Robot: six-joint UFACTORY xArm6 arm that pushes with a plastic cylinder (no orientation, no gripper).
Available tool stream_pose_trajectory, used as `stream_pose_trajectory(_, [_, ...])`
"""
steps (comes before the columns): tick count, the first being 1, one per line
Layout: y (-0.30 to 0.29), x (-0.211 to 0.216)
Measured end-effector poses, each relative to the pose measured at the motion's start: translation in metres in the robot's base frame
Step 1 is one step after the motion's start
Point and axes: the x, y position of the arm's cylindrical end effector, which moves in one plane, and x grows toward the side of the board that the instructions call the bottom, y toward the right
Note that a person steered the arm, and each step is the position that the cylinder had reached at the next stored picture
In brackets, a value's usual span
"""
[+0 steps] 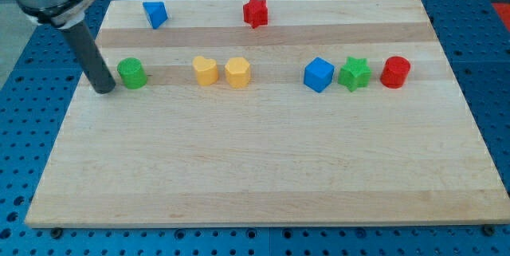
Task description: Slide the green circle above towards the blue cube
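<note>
Two yellow blocks lie between the green circle, far left on the bench, and the blue cube. My tip, no hand, sits just left; pushing rightward risks shoving them along.

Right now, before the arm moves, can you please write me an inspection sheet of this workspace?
Surface: wooden board, flat, on a blue perforated base.
Job's things: green circle near the view's left edge; blue cube far to its right in the same row.
Clutter: yellow heart and yellow block lie between them; green star, red cylinder, red star, small blue block.
Grippers: none; my tip sits just left of the green circle.
Cables: nothing seen.
Surroundings: grey areas and a bit of red seen beyond the base.
</note>
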Motion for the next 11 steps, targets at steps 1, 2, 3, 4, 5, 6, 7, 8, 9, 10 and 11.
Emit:
stream_pose_trajectory(1, [0.011, -0.011])
stream_pose_trajectory(2, [0.013, -0.024])
stream_pose_trajectory(3, [0.020, -0.031])
stream_pose_trajectory(4, [0.032, -0.044])
stream_pose_trajectory(5, [0.049, -0.054])
stream_pose_trajectory(6, [0.074, -0.060])
stream_pose_trajectory(7, [0.107, -0.061])
stream_pose_trajectory(8, [0.141, -0.062])
stream_pose_trajectory(9, [0.173, -0.069])
stream_pose_trajectory(10, [0.208, -0.076])
stream_pose_trajectory(11, [0.245, -0.076])
